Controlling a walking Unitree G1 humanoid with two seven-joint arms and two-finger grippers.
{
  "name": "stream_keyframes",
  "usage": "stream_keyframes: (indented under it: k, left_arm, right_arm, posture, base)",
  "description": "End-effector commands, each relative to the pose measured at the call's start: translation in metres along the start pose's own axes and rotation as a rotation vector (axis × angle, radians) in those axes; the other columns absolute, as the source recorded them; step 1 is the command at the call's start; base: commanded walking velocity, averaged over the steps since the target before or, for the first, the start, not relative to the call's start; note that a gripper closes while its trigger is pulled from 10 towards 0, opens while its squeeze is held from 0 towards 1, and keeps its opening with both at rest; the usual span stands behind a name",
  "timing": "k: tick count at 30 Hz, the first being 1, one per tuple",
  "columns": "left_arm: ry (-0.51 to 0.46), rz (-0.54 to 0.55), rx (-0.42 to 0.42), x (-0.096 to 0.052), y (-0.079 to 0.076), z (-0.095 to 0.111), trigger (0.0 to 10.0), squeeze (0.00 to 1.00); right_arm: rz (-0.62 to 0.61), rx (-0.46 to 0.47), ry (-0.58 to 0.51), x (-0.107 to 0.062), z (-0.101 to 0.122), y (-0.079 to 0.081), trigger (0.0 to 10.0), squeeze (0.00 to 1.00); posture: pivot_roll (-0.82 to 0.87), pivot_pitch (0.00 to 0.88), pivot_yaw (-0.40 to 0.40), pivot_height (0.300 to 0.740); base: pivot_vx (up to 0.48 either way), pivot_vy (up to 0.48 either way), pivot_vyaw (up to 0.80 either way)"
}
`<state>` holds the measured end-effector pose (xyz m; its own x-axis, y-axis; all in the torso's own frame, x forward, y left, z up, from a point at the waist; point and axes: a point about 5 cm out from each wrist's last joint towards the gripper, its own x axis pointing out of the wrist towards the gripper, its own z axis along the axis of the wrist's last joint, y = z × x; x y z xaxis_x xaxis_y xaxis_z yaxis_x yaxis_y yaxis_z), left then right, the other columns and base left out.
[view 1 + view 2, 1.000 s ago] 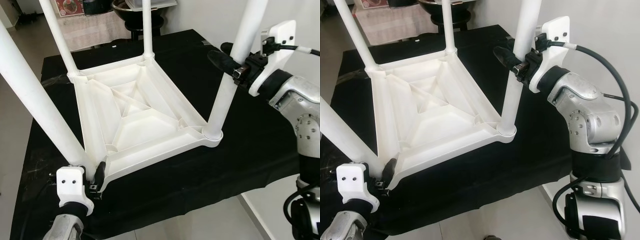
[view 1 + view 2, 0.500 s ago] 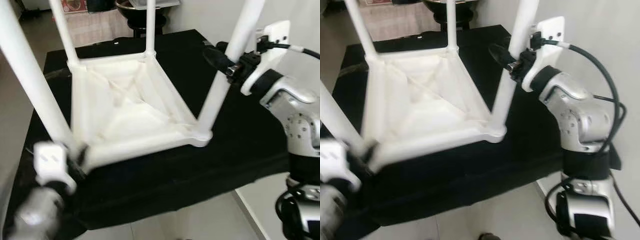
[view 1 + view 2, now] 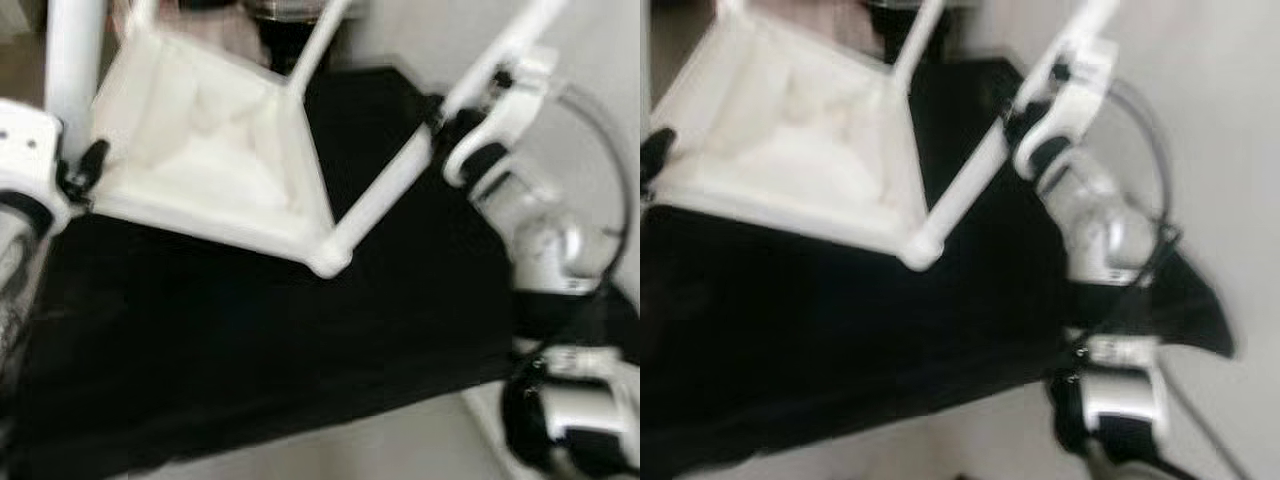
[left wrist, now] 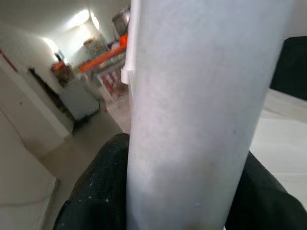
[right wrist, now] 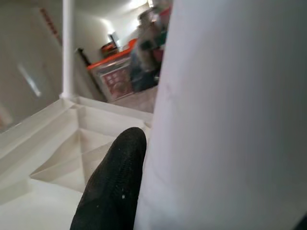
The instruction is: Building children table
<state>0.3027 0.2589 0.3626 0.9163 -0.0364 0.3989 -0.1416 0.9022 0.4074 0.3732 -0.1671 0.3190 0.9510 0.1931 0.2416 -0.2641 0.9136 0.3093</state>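
- White plastic children's table (image 3: 205, 150), upside down and tilted, is held between both tools, its right side still on the black-draped surface (image 3: 250, 350).
- Left tool (image 3: 82, 170) clamps one white tubular leg (image 4: 201, 115).
- Right tool (image 3: 440, 120) clamps another leg (image 3: 385, 195).

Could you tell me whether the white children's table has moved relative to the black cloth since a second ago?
Yes. The children's table has tipped, its left side lifted off the black cloth.
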Motion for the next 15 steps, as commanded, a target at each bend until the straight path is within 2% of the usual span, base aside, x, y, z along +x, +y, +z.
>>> stream_keyframes:
  k: [1, 2, 3, 4, 5, 6, 7, 8, 9, 13, 15]
  left_arm:
    - [-0.509, 0.004, -0.062, -0.009, 0.017, 0.108, 1.4, 0.00]
    - [-0.542, -0.026, -0.085, -0.002, 0.016, 0.122, 1.9, 0.00]
    - [-0.576, -0.057, -0.105, 0.005, 0.012, 0.134, 3.2, 0.00]
    - [-0.576, -0.057, -0.105, 0.005, 0.012, 0.134, 3.2, 0.00]
    - [-0.617, -0.116, -0.153, 0.014, 0.004, 0.151, 8.0, 0.00]
    - [-0.625, -0.135, -0.167, 0.017, 0.001, 0.155, 8.0, 0.00]
    - [-0.625, -0.135, -0.167, 0.017, 0.001, 0.155, 8.0, 0.00]
    - [-0.627, -0.146, -0.175, 0.018, 0.000, 0.157, 10.0, 0.00]
    - [-0.627, -0.146, -0.175, 0.018, 0.000, 0.157, 10.0, 0.00]
    - [-0.638, -0.266, -0.217, 0.025, -0.017, 0.163, 10.0, 0.00]
    - [-0.643, -0.304, -0.242, 0.026, -0.022, 0.165, 10.0, 0.00]
  right_arm:
    - [-0.172, -0.114, 0.359, -0.004, -0.083, -0.018, 10.0, 0.00]
    - [-0.212, -0.077, 0.385, -0.003, -0.092, -0.019, 10.0, 0.00]
    - [-0.277, -0.029, 0.411, -0.003, -0.102, -0.024, 10.0, 0.00]
    - [-0.277, -0.029, 0.411, -0.003, -0.102, -0.024, 10.0, 0.00]
    - [-0.383, 0.081, 0.434, -0.006, -0.116, -0.038, 10.0, 0.00]
    - [-0.425, 0.125, 0.435, -0.008, -0.120, -0.044, 10.0, 0.00]
    - [-0.425, 0.125, 0.435, -0.008, -0.120, -0.044, 10.0, 0.00]
    - [-0.447, 0.149, 0.434, -0.009, -0.122, -0.048, 10.0, 0.00]
    - [-0.447, 0.149, 0.434, -0.009, -0.122, -0.048, 10.0, 0.00]
    - [-0.601, 0.342, 0.442, -0.025, -0.145, -0.075, 10.0, 0.00]
    - [-0.622, 0.358, 0.451, -0.029, -0.151, -0.079, 10.0, 0.00]
  posture:
    - [0.01, 0.122, 0.024, 0.740]
    - [0.01, 0.120, 0.034, 0.740]
    - [0.01, 0.119, 0.040, 0.740]
    - [0.01, 0.119, 0.040, 0.740]
    - [0.01, 0.120, 0.050, 0.740]
    - [0.01, 0.120, 0.050, 0.740]
    - [0.01, 0.120, 0.050, 0.740]
    - [0.01, 0.120, 0.050, 0.740]
    - [0.01, 0.120, 0.050, 0.740]
    - [-0.02, 0.128, 0.074, 0.740]
    - [-0.02, 0.133, 0.075, 0.740]
  base:
    - [0.000, 0.000, 0.00]
    - [0.000, 0.000, 0.00]
    - [0.000, 0.000, 0.00]
    - [0.000, 0.000, 0.00]
    - [0.000, 0.000, 0.00]
    - [0.000, 0.000, 0.00]
    - [0.000, 0.000, 0.00]
    - [0.000, 0.000, 0.00]
    - [0.000, 0.000, 0.00]
    - [0.000, 0.000, 0.00]
    - [0.000, 0.000, 0.00]
